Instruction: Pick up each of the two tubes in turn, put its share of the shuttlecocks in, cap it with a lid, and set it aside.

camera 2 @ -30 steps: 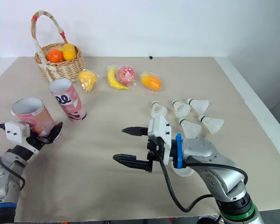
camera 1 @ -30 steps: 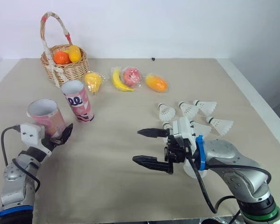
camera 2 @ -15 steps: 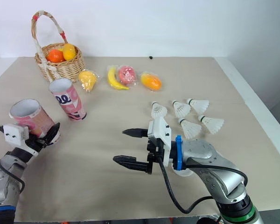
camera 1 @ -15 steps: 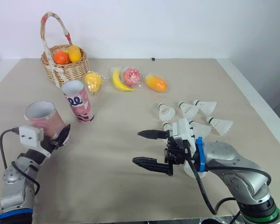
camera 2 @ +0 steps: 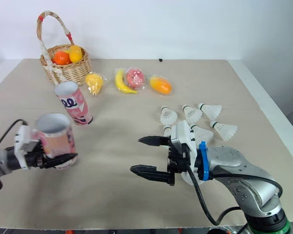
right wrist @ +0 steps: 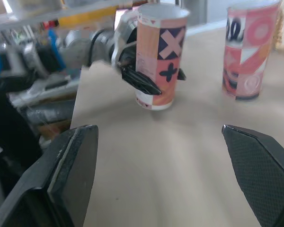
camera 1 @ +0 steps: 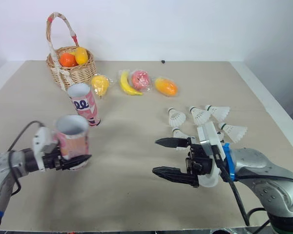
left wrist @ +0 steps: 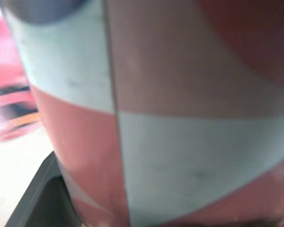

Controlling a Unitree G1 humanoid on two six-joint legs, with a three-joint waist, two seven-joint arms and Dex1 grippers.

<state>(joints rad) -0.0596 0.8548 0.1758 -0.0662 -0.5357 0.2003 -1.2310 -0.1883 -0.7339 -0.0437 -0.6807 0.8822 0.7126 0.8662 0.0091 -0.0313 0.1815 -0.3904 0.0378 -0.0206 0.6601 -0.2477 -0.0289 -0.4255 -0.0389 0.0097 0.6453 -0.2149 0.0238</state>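
Note:
My left gripper (camera 1: 76, 159) is shut on a pink patterned tube (camera 1: 71, 140), which it holds upright low over the table's left side; the tube's wall (left wrist: 180, 118) is right up against the left wrist camera. The same tube (right wrist: 160, 56) shows in the right wrist view. A second pink tube (camera 1: 84, 104) stands upright farther back. Several white shuttlecocks (camera 1: 200, 115) lie on the right half of the table. My right gripper (camera 1: 155, 156) hovers open in front of them, fingers spread wide and pointing left toward the held tube, with nothing between them.
A wicker basket (camera 1: 72, 72) with fruit stands at the back left. Wrapped fruits lie in a row behind the tubes: a yellow one (camera 1: 100, 84), a banana (camera 1: 127, 84), a pink one (camera 1: 140, 79) and an orange one (camera 1: 165, 86). The table's right edge (camera 1: 278, 122) runs close to the shuttlecocks.
My left gripper has swung right toward the table's middle with the tube, which now stands upright instead of tilted. The right gripper shifted slightly right and stays open.

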